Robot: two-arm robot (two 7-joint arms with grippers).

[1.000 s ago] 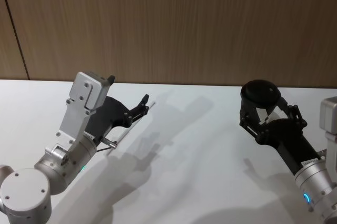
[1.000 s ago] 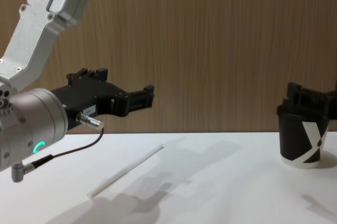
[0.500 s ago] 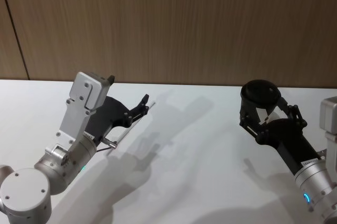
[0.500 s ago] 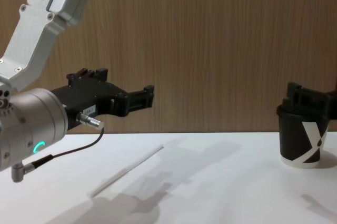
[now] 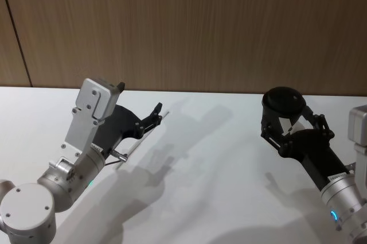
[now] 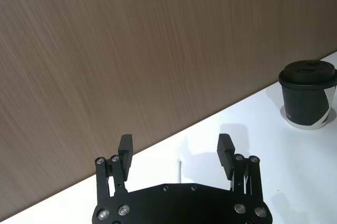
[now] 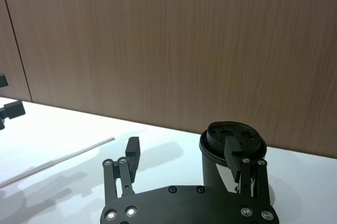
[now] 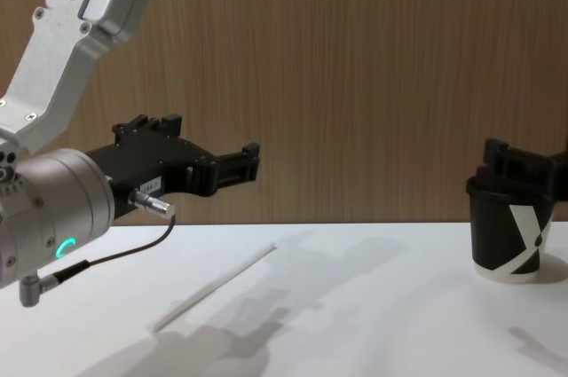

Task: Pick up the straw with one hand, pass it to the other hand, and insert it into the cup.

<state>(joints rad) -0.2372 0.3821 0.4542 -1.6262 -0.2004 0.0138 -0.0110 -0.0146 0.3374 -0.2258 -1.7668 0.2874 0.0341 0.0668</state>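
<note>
Straw (image 8: 213, 286) next: lower spread left gripper (image 6: 176, 145) squarely over its middle on desk (image 8: 373, 306), pinch gently. Right gripper (image 7: 182, 147), likewise spread, seemingly close by cup (image 8: 510, 239); leave parked.

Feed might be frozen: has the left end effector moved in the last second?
No. In the chest view the left end effector hangs at the same spot against the wood wall, open above the straw.
</note>
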